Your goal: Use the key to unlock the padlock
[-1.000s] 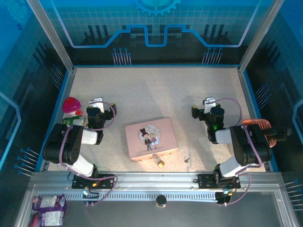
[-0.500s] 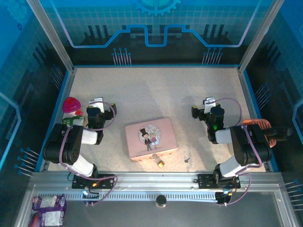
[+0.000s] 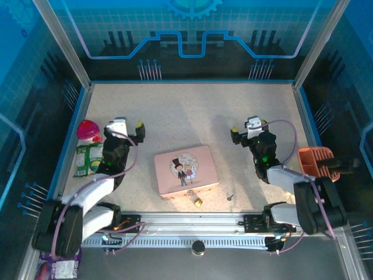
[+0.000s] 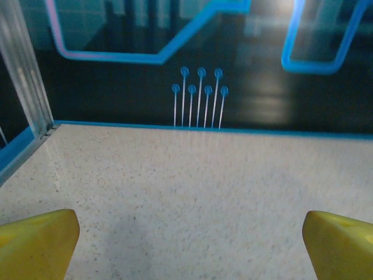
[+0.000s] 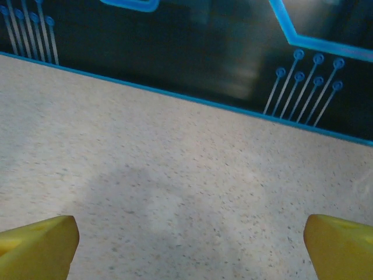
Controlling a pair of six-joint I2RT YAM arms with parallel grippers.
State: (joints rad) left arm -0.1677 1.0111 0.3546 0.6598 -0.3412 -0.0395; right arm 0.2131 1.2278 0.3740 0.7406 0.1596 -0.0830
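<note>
Lying on the speckled beige tabletop at the near edge of the flat, rounded-corner pink tin, the tiny brass-bodied padlock has the thin dark metal key near it on the right, apart. Farther back, the left end effector and the right end effector hover with yellow-tipped fingers spread wide, pinching nothing.

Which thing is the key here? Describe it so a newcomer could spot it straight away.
Find the pink tin with the cartoon couple. Off its near right corner the key lies alone on the speckled table. It is a tiny dark sliver, unlike the brass-bodied padlock to its left.
</note>
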